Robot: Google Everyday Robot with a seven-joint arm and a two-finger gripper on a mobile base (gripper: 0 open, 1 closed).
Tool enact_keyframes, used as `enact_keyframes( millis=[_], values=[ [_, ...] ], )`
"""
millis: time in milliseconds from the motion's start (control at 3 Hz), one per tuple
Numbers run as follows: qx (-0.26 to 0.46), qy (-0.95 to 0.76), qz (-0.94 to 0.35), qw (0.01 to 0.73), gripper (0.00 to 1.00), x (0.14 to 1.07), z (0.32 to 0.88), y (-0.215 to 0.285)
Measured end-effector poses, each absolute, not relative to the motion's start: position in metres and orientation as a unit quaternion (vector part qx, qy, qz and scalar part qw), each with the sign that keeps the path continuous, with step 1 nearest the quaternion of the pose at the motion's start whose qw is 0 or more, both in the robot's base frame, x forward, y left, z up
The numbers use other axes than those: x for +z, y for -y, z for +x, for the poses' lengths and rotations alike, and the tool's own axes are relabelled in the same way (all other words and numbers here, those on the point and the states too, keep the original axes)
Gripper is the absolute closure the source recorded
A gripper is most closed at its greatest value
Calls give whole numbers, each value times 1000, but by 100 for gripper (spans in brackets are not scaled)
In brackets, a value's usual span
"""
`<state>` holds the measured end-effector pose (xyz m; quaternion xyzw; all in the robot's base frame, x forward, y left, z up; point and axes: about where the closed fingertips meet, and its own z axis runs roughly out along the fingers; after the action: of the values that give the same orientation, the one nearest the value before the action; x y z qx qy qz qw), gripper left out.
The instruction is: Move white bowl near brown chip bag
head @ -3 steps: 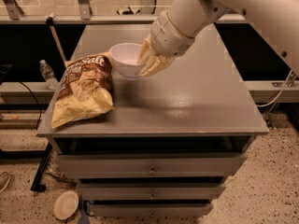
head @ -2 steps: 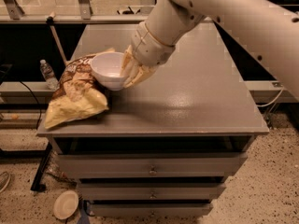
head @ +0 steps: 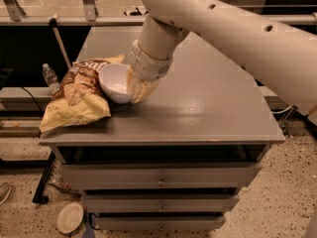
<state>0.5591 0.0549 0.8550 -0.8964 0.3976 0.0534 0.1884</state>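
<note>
White bowl (head: pixel 115 83) reaches the brown chip bag (head: pixel 79 95), not yet released.
The hand (head: pixel 136 88) is clamped on the bowl's right rim, holding it tilted (mouth towards the near left) over the left of the desk (head: pixel 208 113), its side touching the bag's right edge. A second ago it hung nearer the desk's middle, apart from the bag; that gap has closed, so only setting down and letting go seem left.
</note>
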Motion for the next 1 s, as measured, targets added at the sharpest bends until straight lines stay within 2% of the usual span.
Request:
enact_keyframes(
  millis=[333, 667, 1000],
  values=[
    [22, -413, -893, 178, 100, 857, 571, -42],
    [19, -414, -893, 176, 86, 856, 573, -41],
    [19, -414, -893, 175, 62, 855, 572, -42]
  ],
)
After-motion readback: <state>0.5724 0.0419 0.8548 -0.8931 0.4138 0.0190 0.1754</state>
